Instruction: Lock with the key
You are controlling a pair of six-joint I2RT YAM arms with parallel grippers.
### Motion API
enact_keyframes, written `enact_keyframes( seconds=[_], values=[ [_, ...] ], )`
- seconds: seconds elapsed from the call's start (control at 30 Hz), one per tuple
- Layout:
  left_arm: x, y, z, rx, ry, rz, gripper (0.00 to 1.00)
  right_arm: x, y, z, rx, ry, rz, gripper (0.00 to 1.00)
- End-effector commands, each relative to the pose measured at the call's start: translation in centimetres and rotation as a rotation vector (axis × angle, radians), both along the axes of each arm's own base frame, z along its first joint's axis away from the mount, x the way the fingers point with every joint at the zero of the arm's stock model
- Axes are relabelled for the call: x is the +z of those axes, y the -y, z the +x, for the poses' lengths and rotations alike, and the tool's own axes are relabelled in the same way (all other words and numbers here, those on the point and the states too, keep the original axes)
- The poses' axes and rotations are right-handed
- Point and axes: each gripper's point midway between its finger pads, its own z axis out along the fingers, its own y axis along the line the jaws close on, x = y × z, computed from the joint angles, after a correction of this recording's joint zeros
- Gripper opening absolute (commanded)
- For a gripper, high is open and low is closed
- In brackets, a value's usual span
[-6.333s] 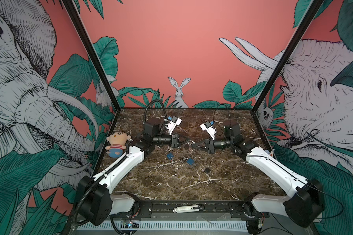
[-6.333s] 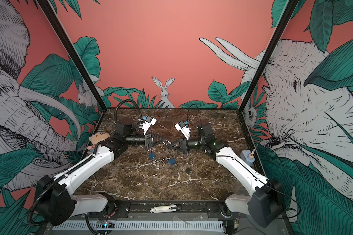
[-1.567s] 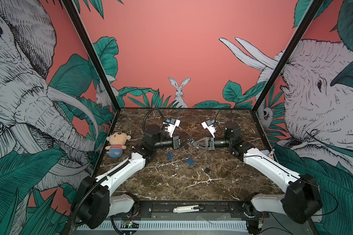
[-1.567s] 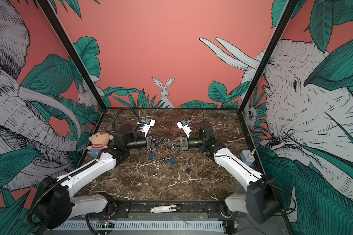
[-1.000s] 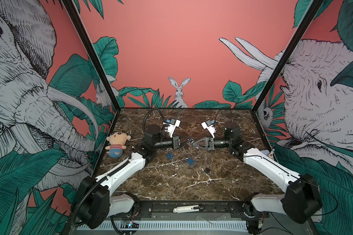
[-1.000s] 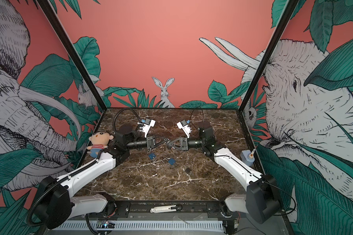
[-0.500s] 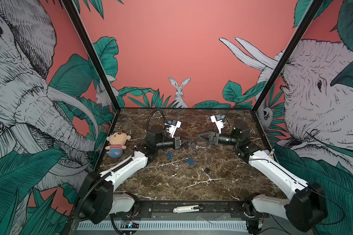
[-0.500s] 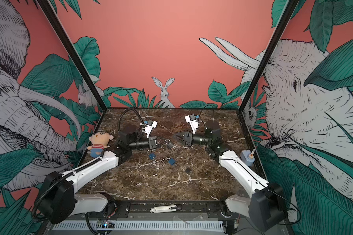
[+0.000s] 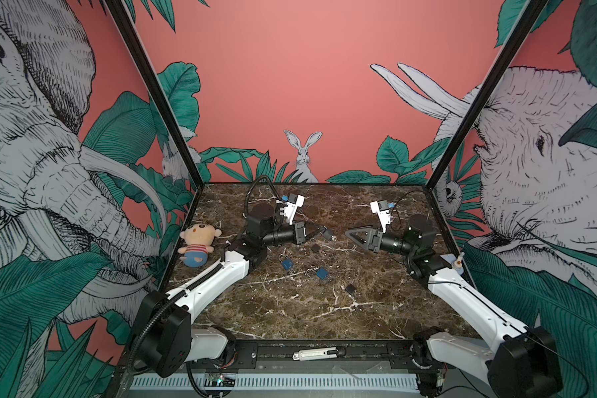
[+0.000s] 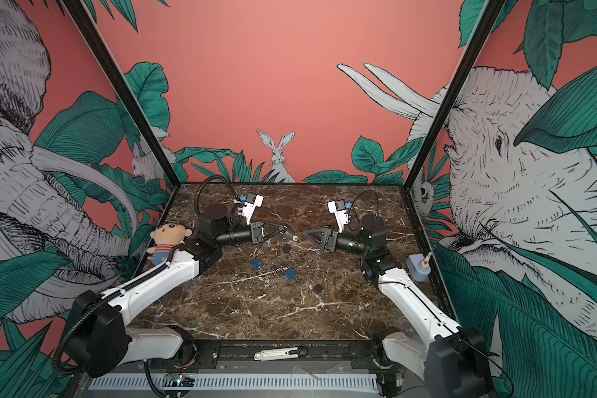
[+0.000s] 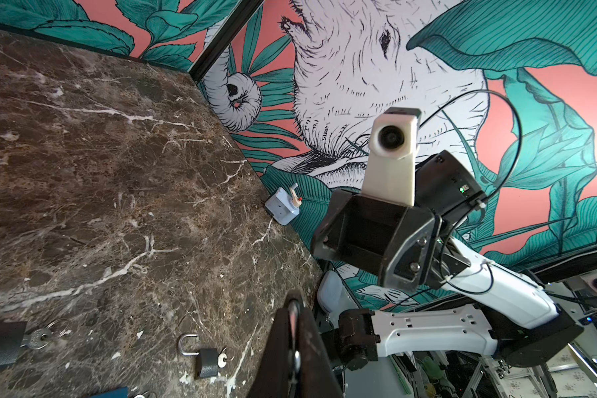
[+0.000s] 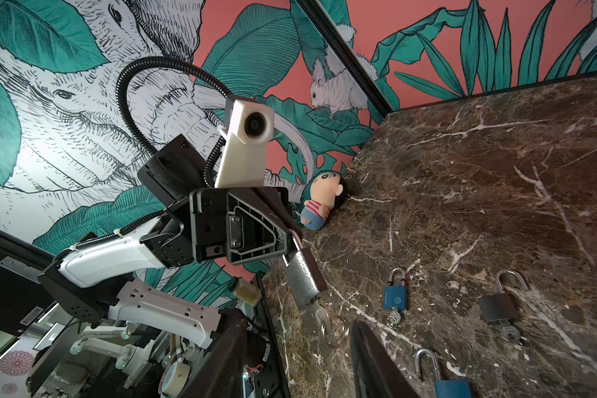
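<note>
Though clamped, padlock (image 12: 304, 281) below left hand (image 12: 290, 237)

Left jaws tight (right jaws apart)

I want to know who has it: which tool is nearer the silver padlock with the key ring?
Left. The left tool is shut on the silver padlock, gripping its shackle. The right tool stands open and apart from it, facing it across a gap.
</note>
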Motion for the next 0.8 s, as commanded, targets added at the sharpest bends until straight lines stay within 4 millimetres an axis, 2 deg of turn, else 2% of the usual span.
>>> enact_keyframes(
  seconds=[0.0,0.23,0.5,0.6,0.77],
  values=[
    [2.8,0.1,0.2,-0.008,0.043,-0.063,0.00,1.4,-0.5,-0.4,0.041,0.048,0.041,0.49],
    [3.4,0.4,0.6,-0.008,0.036,-0.098,0.00,0.9,-2.2,-0.8,0.113,0.030,0.044,0.42],
    [4.1,0.4,0.5,-0.010,0.042,-0.111,0.00,0.4,-2.6,-0.6,0.120,0.025,0.034,0.36],
    [4.4,0.3,0.4,-0.015,0.041,-0.118,0.00,0.1,-2.7,-0.3,0.113,0.023,0.023,0.41],
    [4.7,0.1,0.1,-0.011,0.048,-0.120,0.00,0.2,-2.7,0.2,0.099,0.041,-0.006,0.42]
  ],
)
